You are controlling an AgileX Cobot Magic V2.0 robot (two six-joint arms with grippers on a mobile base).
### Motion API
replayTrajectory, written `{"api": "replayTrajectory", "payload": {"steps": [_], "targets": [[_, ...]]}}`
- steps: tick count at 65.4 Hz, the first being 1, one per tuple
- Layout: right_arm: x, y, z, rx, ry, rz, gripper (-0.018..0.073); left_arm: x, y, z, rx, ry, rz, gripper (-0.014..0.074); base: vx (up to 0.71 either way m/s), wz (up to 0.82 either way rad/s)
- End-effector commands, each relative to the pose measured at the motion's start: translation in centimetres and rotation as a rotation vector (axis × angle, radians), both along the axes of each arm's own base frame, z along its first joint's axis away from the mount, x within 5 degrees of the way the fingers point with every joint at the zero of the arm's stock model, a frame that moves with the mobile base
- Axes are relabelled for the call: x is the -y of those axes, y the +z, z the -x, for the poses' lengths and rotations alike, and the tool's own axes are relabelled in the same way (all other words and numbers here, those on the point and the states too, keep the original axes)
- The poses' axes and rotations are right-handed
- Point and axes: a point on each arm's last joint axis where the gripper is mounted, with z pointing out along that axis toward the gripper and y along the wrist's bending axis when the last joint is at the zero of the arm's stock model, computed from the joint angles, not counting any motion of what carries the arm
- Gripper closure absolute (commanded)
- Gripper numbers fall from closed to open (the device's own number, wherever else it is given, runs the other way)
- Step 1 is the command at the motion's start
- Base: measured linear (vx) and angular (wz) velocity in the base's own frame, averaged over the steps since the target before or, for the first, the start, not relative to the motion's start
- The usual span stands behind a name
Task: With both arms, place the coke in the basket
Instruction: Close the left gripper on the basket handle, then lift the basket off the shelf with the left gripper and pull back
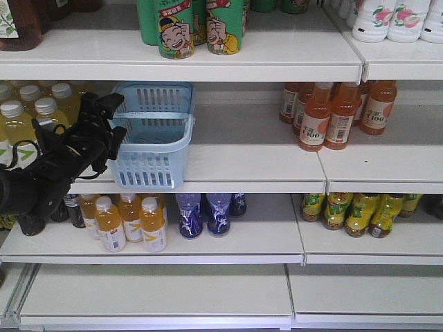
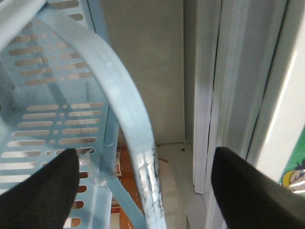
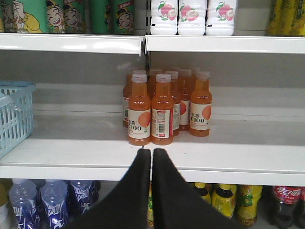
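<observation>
The basket (image 1: 149,169) stands on the middle shelf (image 1: 242,152), toward 9 o'clock in the front view. Its long axis runs from 6 to 12 o'clock, one short end at the front edge of the shelf and the other toward the back wall. It sits upright with the open side up, and its handle (image 1: 156,116) crosses above it from 9 to 3 o'clock. The left gripper (image 1: 116,119) comes in from 8 o'clock and is at the left rim of the basket. The arm covers part of that side, so I cannot tell if it touches. The left wrist view shows the left gripper (image 2: 147,181) open. Its two black fingertips (image 2: 45,191) are wide apart at 7 and 5 o'clock, and the curved handle (image 2: 128,105) passes between them. This view is fairly sharp, and the basket (image 2: 47,119) shows there only one wall with slots. In the right wrist view the right gripper (image 3: 151,150) is closed on nothing, its fingers pressed together and pointing to 12 o'clock at the orange bottles (image 3: 162,109). The basket (image 3: 14,119) is at 9 o'clock there, cut off by the picture edge. On the lower shelf at 5 o'clock stands a cola bottle (image 3: 286,198), mostly hidden under the shelf and cut off below.
</observation>
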Motion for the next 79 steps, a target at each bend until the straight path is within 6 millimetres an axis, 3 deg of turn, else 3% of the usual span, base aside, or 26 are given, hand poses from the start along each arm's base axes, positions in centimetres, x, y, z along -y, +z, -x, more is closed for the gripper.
{"api": "replayTrajectory", "payload": {"steps": [1, 12, 20, 43, 60, 79], "targets": [[0.0, 0.4, 0.1, 0.076, 0.001, 0.015, 0.0564, 0.1, 3.1, -0.8, 0.118, 0.003, 0.041, 0.0042, 0.00, 0.00], [0.0, 0.4, 0.1, 0.076, 0.001, 0.015, 0.0564, 0.2, 3.0, -1.5, 0.169, -0.008, 0.055, 0.0075, 0.00, 0.00], [0.0, 0.4, 0.1, 0.076, 0.001, 0.015, 0.0564, 0.2, 2.7, -1.5, 0.141, -0.008, 0.041, 0.0154, 0.00, 0.00], [0.0, 0.4, 0.1, 0.077, 0.001, 0.015, 0.0564, 0.5, 2.6, -1.4, 0.139, -0.037, 0.011, 0.0603, 0.00, 0.00], [0.0, 0.4, 0.1, 0.077, 0.001, 0.015, 0.0564, 3.3, 3.4, 0.4, 0.329, -0.382, -0.127, 0.0604, 0.00, 0.00], [0.0, 0.4, 0.1, 0.077, 0.001, 0.015, 0.0564, 6.3, 4.0, 3.5, 0.315, -0.815, 0.063, 0.0604, 0.00, 0.00]]}}
